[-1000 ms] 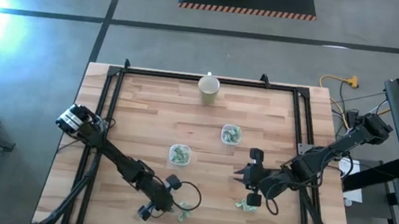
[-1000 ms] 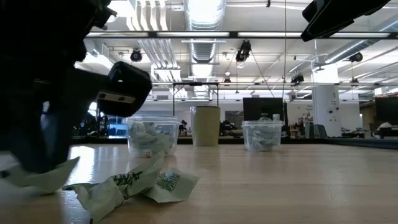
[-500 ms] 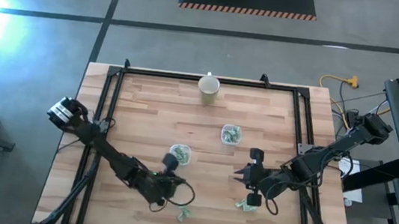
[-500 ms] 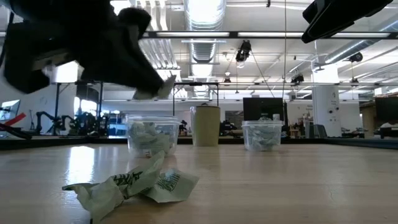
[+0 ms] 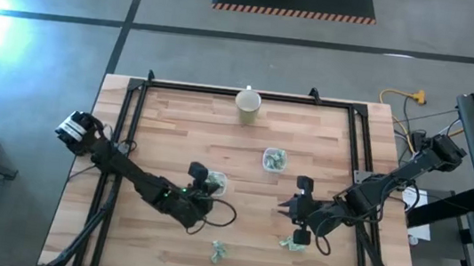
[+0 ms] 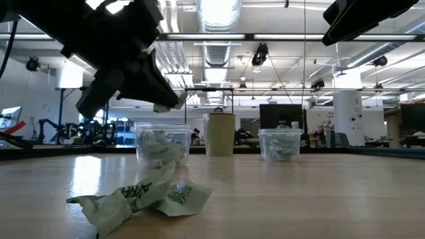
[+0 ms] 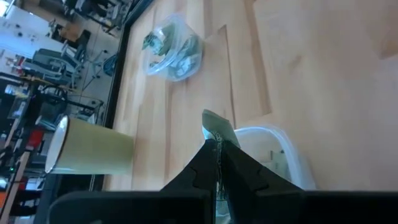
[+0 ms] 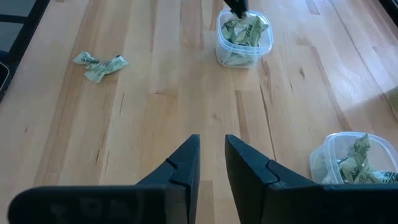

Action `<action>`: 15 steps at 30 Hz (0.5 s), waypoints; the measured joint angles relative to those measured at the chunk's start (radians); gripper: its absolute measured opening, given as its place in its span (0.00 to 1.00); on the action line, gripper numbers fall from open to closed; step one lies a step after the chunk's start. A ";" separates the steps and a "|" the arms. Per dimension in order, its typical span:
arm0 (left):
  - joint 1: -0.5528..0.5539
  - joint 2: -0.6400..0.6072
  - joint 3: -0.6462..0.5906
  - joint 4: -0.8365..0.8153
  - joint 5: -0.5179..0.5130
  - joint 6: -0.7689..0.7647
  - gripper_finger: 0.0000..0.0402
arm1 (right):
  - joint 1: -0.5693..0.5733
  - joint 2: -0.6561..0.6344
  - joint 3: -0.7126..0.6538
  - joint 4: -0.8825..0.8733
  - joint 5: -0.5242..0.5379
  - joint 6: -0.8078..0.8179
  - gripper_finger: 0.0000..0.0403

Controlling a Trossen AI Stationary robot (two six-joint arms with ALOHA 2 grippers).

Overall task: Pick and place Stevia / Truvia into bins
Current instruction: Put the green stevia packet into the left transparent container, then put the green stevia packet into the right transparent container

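Observation:
My left gripper (image 5: 199, 176) is shut on one pale green packet (image 7: 216, 127) and hovers above the nearer clear bin (image 5: 214, 182), which holds several packets. In the low view the gripper (image 6: 166, 103) hangs above that bin (image 6: 163, 143). The second bin (image 5: 274, 160) stands further right and also has packets in it. Loose packets lie crumpled flat on the table near the near edge (image 5: 218, 253), and more lie beside the right arm (image 5: 295, 240). My right gripper (image 5: 286, 208) waits above the table right of the bins, its fingers (image 8: 211, 155) a narrow gap apart, holding nothing. My left gripper pinches the packet between its two fingertips. One end of the packet (image 7: 211, 119) sticks out past the tips. The packet is lifted clear, in the air over the bin's rim (image 7: 261, 132).
A cream cup (image 5: 248, 104) stands near the table's far edge, behind the bins. A black frame runs along the table's left, right and far sides. Bare wood lies between the bins and the loose packets (image 8: 99, 62).
My left gripper has risen from the loose packets near the table's near edge and swung toward the far edge, to above the nearer bin. It carries one packet lifted clear of the table. The other loose packets stayed where they were.

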State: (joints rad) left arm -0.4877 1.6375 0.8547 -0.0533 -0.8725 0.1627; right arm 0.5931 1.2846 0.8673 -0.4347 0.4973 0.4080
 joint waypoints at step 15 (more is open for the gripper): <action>0.011 0.000 0.000 -0.090 -0.009 -0.079 0.20 | 0.000 0.000 0.000 -0.001 0.000 0.000 0.16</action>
State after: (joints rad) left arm -0.4767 1.6375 0.8547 -0.1429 -0.8810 0.0834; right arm 0.5932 1.2846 0.8673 -0.4355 0.4977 0.4080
